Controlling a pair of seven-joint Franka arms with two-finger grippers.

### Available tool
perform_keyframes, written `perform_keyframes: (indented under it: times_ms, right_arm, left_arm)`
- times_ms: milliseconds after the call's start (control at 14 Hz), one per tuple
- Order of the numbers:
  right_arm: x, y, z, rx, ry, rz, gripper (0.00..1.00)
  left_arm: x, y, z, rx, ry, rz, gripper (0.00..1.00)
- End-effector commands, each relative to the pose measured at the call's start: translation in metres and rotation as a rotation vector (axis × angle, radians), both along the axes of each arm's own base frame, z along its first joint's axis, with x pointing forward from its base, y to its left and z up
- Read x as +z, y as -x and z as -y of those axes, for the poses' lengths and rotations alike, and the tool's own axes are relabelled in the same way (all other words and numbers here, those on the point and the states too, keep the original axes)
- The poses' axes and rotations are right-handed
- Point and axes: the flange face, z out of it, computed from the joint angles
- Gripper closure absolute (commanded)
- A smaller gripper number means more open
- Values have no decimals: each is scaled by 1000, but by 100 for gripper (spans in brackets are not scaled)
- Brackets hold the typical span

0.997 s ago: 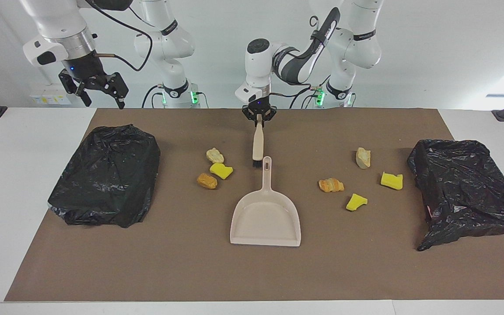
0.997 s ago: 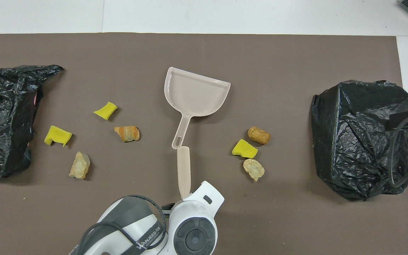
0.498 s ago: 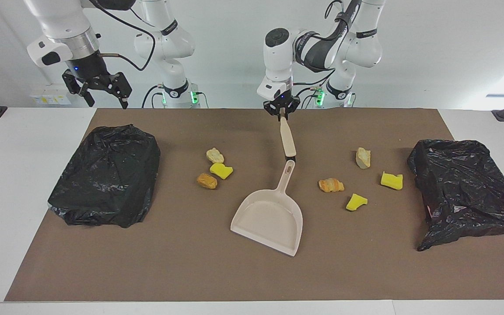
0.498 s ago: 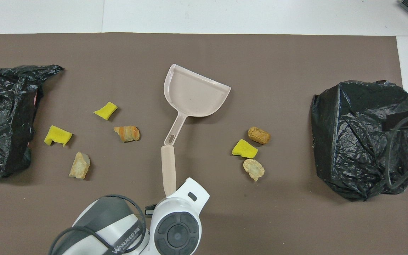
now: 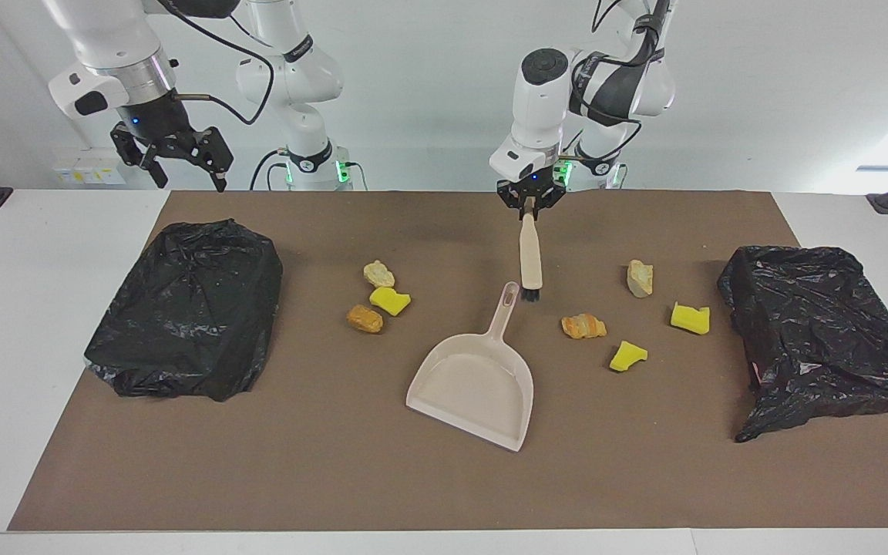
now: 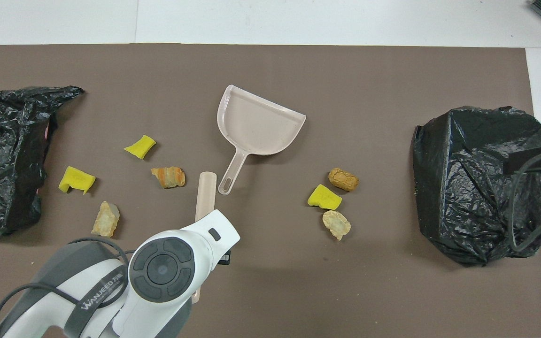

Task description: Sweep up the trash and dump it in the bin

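1. The left gripper (image 5: 530,206) is clamped on the top of the brush (image 5: 529,257), which hangs bristles-down just beside the tip of the dustpan (image 5: 475,381) handle, toward the left arm's end.
2. The right gripper (image 5: 179,158) waits in the air with its fingers spread apart, high above one black bag (image 5: 186,307).
3. Three pieces of trash (image 5: 377,297) lie clustered between the dustpan and that bag.
4. Four more pieces (image 5: 635,314) are scattered between the dustpan and the second black bag (image 5: 822,335).
5. The beige dustpan lies flat mid-mat, empty, handle pointing toward the robots.
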Motion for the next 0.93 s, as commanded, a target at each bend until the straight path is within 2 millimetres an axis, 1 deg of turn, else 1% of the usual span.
perform_keyframes:
  times_ms: [0,142,214,356,427,498,570,641,712,783,854]
  right_arm:
    - [0,9,-42,-56,-20,-7,0]
    - [-4,8,-76,-115,-48,-8,0]
    - [-4,6,-87,-147,-86,5,0]
    - [-4,5,-99,-166,-100,17,0]
    - [-4,5,-101,-163,-100,17,0]
    - [-5,5,-100,-165,-100,16,0]
    - [-5,5,-102,-161,-101,14,0]
    - [-10,4,-107,-149,-107,7,0]
    - [-15,0,-124,-130,-131,12,0]
    - [-18,-2,-140,-106,-136,23,0]
    - [-27,-5,-158,-80,-134,19,0]
  left_arm:
    - [-11,4,6,-35,16,-11,100]
    - [-13,16,19,-67,52,-48,100]
    - [-13,21,23,-30,102,-93,100]
    - [-13,25,30,59,169,-151,100]
    - [-13,25,30,82,169,-153,100]
    - [-12,22,26,86,169,-155,100]
    - [-9,16,20,93,175,-152,100]
    - [-7,4,6,129,175,-145,100]
    - [-5,-9,-12,173,174,-141,100]
    - [-4,-16,-25,200,166,-150,100]
    - [-4,-27,-43,238,158,-147,100]
